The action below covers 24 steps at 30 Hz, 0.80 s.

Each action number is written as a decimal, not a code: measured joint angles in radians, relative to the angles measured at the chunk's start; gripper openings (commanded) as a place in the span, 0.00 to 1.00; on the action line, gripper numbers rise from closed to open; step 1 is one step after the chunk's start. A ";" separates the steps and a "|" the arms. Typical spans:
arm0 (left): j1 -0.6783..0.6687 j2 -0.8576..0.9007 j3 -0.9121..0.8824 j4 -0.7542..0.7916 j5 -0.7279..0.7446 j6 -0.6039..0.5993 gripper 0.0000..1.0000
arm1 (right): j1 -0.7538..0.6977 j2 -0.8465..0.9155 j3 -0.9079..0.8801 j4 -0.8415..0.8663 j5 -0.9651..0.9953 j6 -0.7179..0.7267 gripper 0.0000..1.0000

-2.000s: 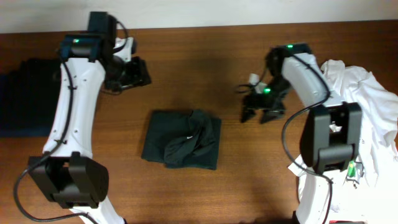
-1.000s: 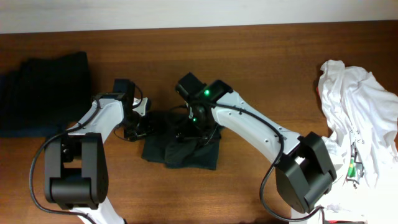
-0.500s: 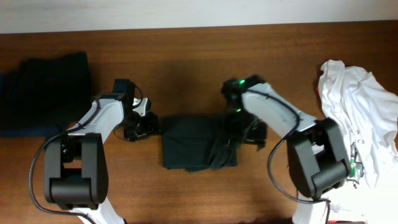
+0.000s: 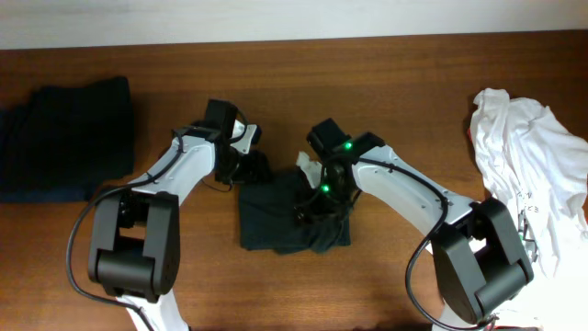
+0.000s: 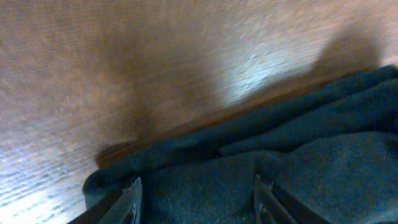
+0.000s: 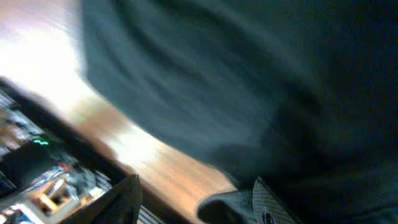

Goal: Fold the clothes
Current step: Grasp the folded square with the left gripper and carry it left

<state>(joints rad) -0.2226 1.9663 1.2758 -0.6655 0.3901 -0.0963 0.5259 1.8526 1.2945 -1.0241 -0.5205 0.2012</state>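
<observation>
Counter: brown wood, pale wall along far edge.
Green garment: folded, mid-counter.
Left pincer: apart, at garment's far-left corner.
Right pincer: apart, over garment, blurred.
Left edge: dark clothes.
Right edge: white clothes.

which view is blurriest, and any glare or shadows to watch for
Right wrist: heavy motion blur, the dark shirt smeared, the table washed out at left. Left wrist: slightly soft, a bright glare patch on the wood beside a dark shadow. Overhead: sharp and evenly lit.
</observation>
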 measured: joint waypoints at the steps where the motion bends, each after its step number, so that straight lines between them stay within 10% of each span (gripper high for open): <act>1: 0.000 0.015 0.000 -0.019 0.000 0.000 0.57 | -0.013 0.000 -0.018 -0.031 0.053 0.002 0.62; 9: 0.000 0.024 -0.033 -0.396 0.000 0.009 0.20 | -0.265 0.002 -0.023 -0.177 0.413 0.001 0.62; 11: 0.000 0.024 -0.039 -0.459 -0.005 0.005 0.26 | -0.267 0.002 -0.022 -0.203 0.503 0.045 0.64; 14: 0.000 -0.108 -0.036 -0.342 -0.071 -0.029 0.72 | -0.317 0.002 -0.023 -0.206 0.609 0.102 0.64; 24: -0.078 -0.017 0.000 0.018 0.288 0.246 0.85 | -0.389 -0.212 -0.021 -0.263 0.621 0.113 0.70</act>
<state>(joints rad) -0.3008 1.9491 1.2762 -0.6472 0.6777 0.1501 0.1364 1.6405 1.2732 -1.2869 0.1005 0.3141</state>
